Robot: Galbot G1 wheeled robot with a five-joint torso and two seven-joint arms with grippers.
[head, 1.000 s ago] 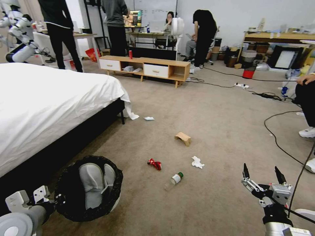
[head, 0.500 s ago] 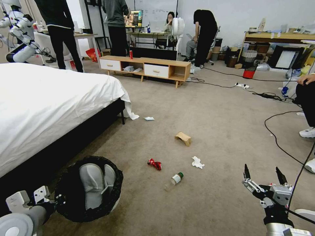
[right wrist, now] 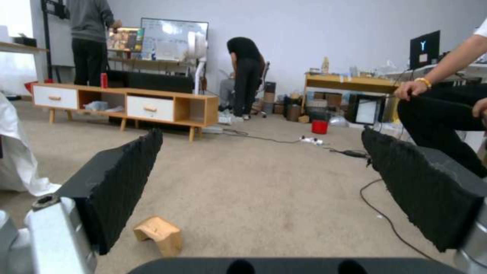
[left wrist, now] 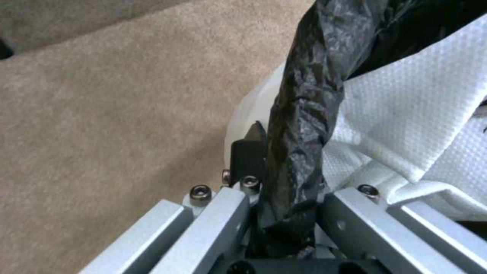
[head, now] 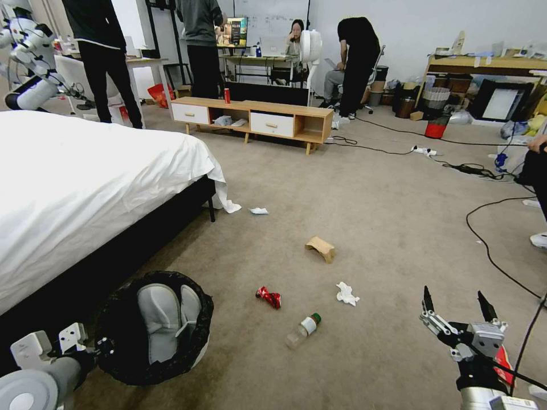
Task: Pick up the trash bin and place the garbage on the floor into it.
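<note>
Bed (head: 85, 188) with white sheet along the left, dark base. Low wooden TV bench (head: 253, 121) at the back, two white drawers, upright red can (head: 227, 95) on top. White fan (head: 310, 48) behind it. Small red bin (head: 436, 128) far right near a power strip (head: 424, 151). Wooden desk (head: 484, 64) cluttered at right wall. Second white robot (head: 28, 57) far left.

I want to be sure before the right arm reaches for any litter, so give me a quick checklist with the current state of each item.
1. Left gripper clamped on the trash bin rim: ok.
2. Bin opening facing up: ok; white cloth already inside.
3. Right gripper open, holding nothing: ok.
4. Bottle, crushed red can, tissue and cardboard piece lying on the floor: ok.
5. Litter within reach: cannot tell.
</note>
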